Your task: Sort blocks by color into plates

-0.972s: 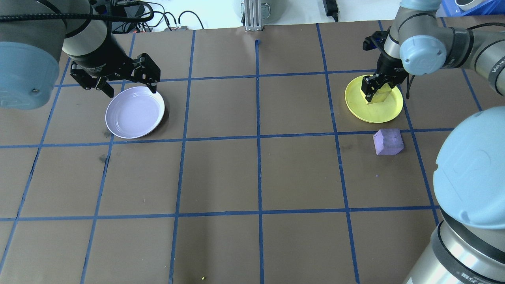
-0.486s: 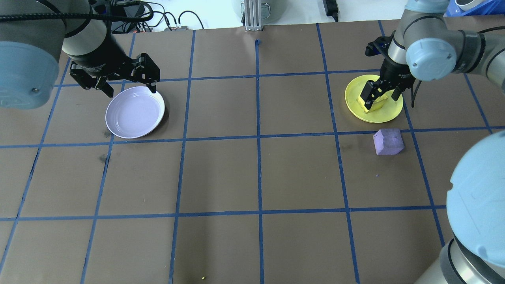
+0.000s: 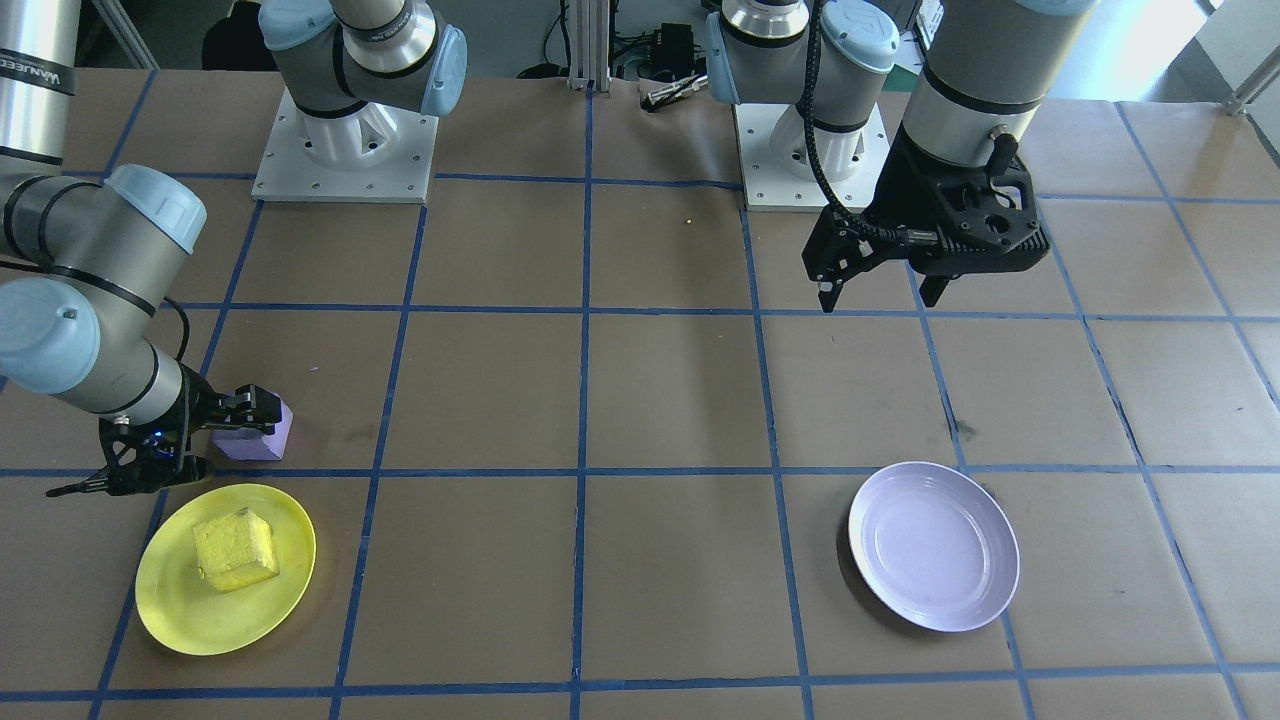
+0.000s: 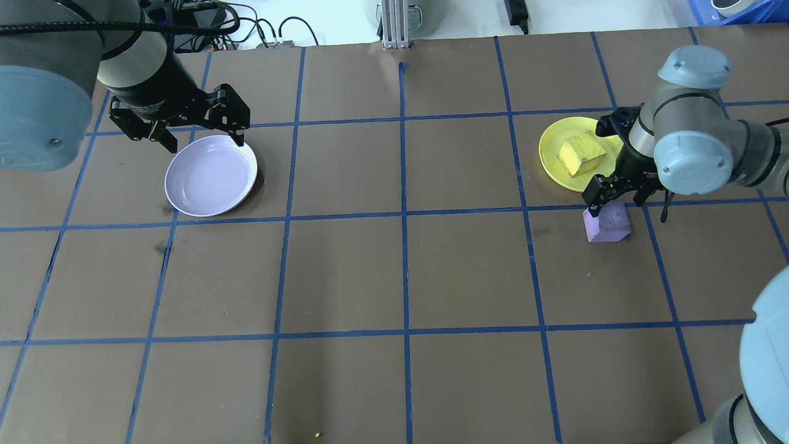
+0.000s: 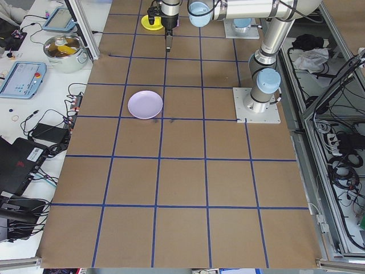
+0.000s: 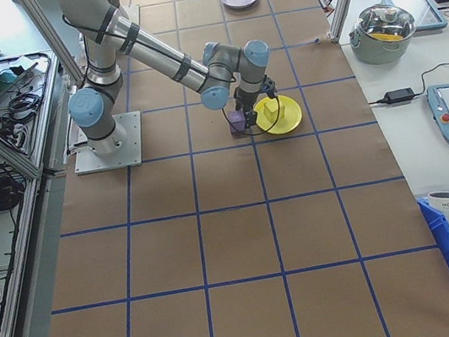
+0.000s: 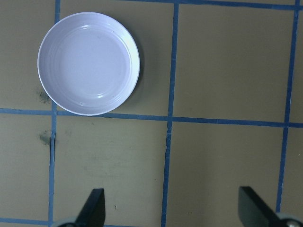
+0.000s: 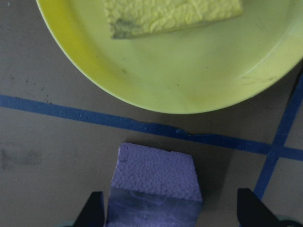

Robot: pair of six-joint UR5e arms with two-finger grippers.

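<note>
The yellow block (image 4: 580, 155) lies free in the yellow plate (image 4: 550, 166). Just off that plate's rim, on the table, sits the purple block (image 4: 607, 225). My right gripper (image 4: 616, 200) is open and low over it. In the right wrist view the purple block (image 8: 156, 184) stands between the spread fingers, closer to the left one, with the yellow plate (image 8: 189, 80) beyond it. The lavender plate (image 4: 209, 176) holds nothing. My left gripper (image 4: 203, 140) hovers open at its far rim, and the left wrist view shows the plate (image 7: 88, 63) ahead of the fingers.
Brown paper with a blue tape grid covers the table. Cables and an aluminium post (image 4: 392, 24) stand beyond the far edge. The two arm bases (image 3: 345, 150) are bolted at the robot's side.
My right gripper let go of the yellow block in the yellow plate. It then moved back toward the robot and came down over the purple block. The left arm has not moved.
</note>
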